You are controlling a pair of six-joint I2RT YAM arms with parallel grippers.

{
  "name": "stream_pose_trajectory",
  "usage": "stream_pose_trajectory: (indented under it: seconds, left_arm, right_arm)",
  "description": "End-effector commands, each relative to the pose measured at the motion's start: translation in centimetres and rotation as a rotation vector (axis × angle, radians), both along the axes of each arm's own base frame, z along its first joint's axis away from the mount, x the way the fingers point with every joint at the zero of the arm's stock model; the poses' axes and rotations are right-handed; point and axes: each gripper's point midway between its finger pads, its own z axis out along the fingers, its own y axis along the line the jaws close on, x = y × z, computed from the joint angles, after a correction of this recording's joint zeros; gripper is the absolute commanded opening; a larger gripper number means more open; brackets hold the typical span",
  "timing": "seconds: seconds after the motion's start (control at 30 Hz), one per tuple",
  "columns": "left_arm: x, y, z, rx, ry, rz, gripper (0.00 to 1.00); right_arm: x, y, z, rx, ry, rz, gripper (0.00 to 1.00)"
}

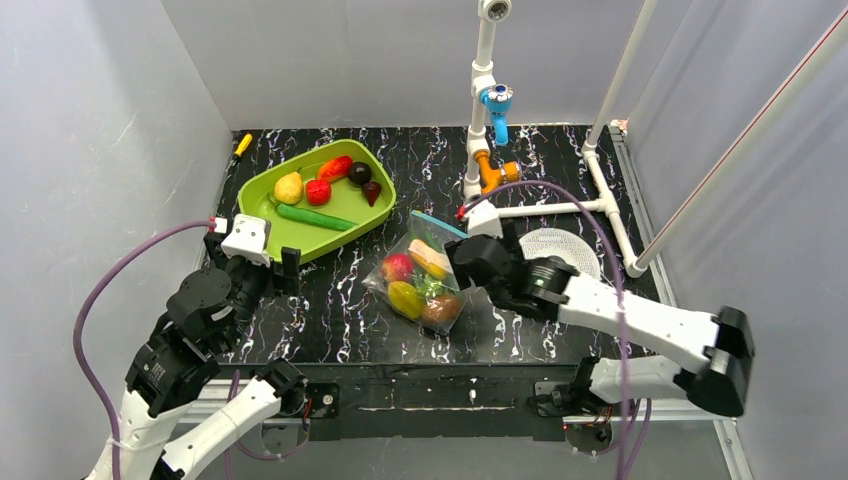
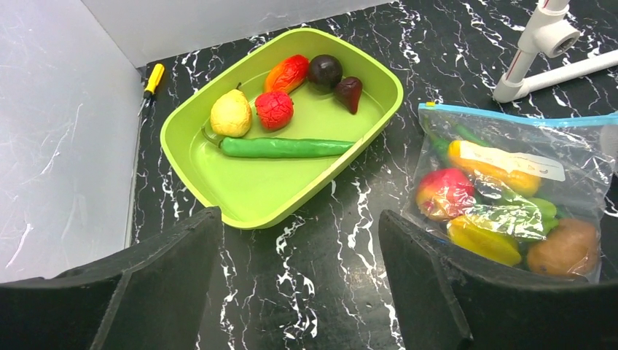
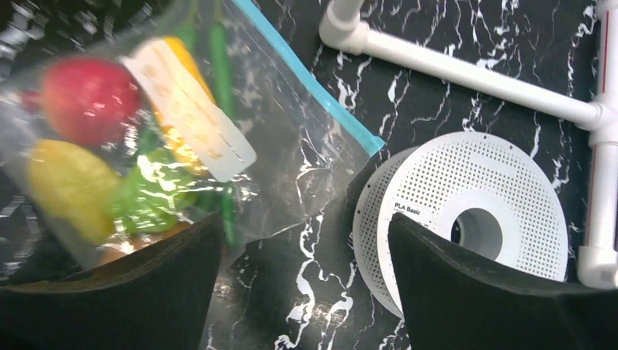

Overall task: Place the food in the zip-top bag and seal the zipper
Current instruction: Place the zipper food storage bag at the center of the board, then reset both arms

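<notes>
Bag (image 1: 420,280) mid-table, just right of tray (image 1: 262,190); zipper (image 2: 510,117) on far edge, seal state unclear. Left claw (image 2: 297,240) spread, empty, near tray. Right claw (image 3: 304,226) spread over bag corner, pinching nothing. Advice: hold mouth open, load singly. Count: loose food (image 2: 274,109) six; bagged food (image 2: 444,193) about five; bag one; tray one.

Lime-green tray (image 2: 248,189), yellow screwdriver (image 2: 151,80) and white perforated spool (image 3: 437,189) lie on the black marbled table (image 1: 330,310).
</notes>
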Motion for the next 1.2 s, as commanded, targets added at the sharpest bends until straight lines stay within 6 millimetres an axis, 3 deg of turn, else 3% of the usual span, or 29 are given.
stream_pose_trajectory:
  seconds: [0.0,0.2,0.4,0.53,0.8,1.17]
  left_arm:
    - [0.1,-0.3,2.1,-0.050,-0.041,-0.005,0.79]
    - [-0.4,0.2,4.9,-0.105,-0.110,0.002,0.83]
    - [-1.3,1.6,10.1,-0.137,-0.246,0.016,0.87]
    - [-1.7,2.5,12.8,-0.134,-0.319,0.037,0.88]
    - [-1.6,3.3,14.8,-0.097,-0.377,0.065,0.91]
    - [-1.3,2.7,14.7,-0.105,-0.375,0.049,0.91]
  right_arm:
    - [-0.1,0.8,5.5,0.195,-0.136,0.099,0.91]
    - [0.2,-3.6,11.7,0.293,-0.318,0.057,0.98]
    - [0.2,-8.9,18.9,0.294,-0.502,-0.065,0.98]
    - [0.0,-11.1,22.3,0.251,-0.581,-0.100,0.98]
    - [-0.5,-14.3,25.9,0.311,-0.647,-0.242,0.98]
    - [-0.8,-15.0,26.4,0.361,-0.667,-0.265,0.98]
